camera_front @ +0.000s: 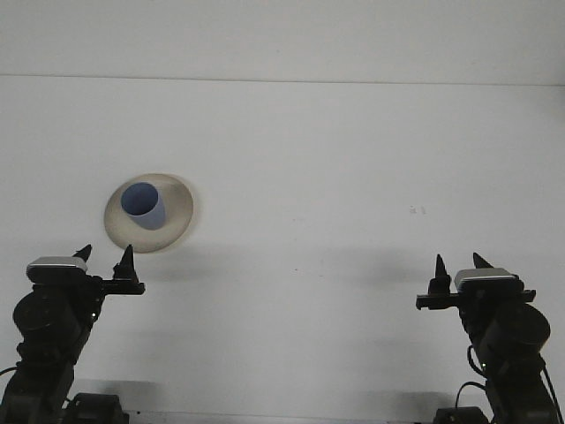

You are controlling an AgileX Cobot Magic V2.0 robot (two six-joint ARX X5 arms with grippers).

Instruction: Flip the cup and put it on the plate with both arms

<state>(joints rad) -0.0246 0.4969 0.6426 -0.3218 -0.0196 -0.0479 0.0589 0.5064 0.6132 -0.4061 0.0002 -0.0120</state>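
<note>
A blue cup (pixel 144 205) stands upright, mouth up, on a beige plate (pixel 177 212) at the left of the white table. My left gripper (pixel 105 257) is below the plate near the front edge, apart from it, open with nothing between its fingers. My right gripper (pixel 460 264) rests at the front right, open and holding nothing, far from the cup.
The white table (pixel 335 177) ends at a back edge against a pale wall. Small dark specks (pixel 417 210) mark the surface at the right.
</note>
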